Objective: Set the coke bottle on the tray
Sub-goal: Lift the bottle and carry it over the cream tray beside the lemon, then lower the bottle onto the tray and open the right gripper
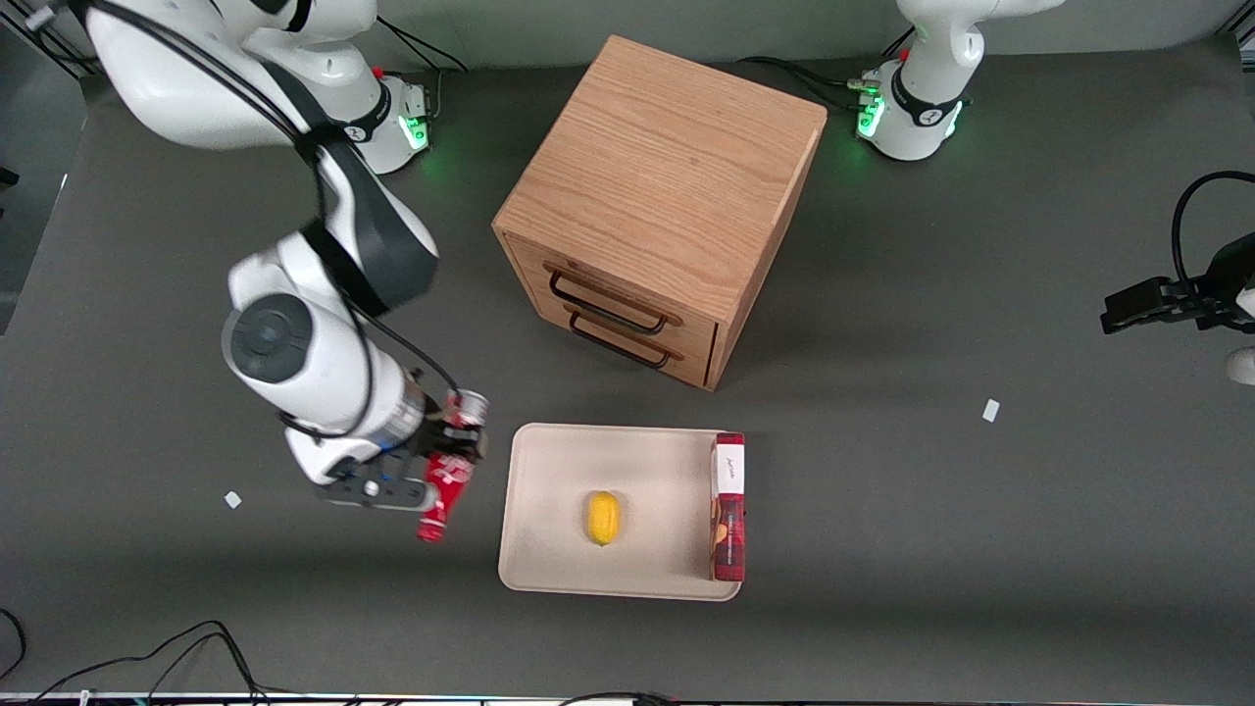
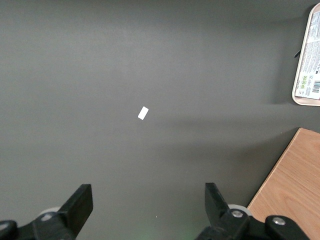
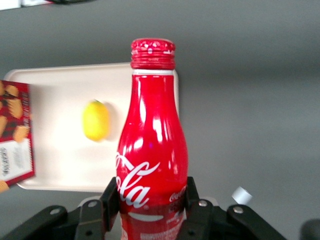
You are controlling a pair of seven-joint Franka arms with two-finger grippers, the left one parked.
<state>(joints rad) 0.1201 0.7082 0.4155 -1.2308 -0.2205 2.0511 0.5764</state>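
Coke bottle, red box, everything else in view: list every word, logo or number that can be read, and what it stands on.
"Coca-Cola", white script, only partly showing: on the coke bottle, clamped in the gripper beside the tray.
Small white print near the bottle's base: too blurred to read.
White label of the red box lying on the tray's edge: script illegible.
Barcode panel on that box: too small to read.

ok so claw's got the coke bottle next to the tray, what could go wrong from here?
1. The claw grips the coke bottle near its base while it lies roughly level, cap end unsupported; it could pivot or slip in transit.
2. The tray already holds a lemon mid-tray and a red cookie box along one edge. A careless drop could knock the lemon, or the bottle might roll once released.
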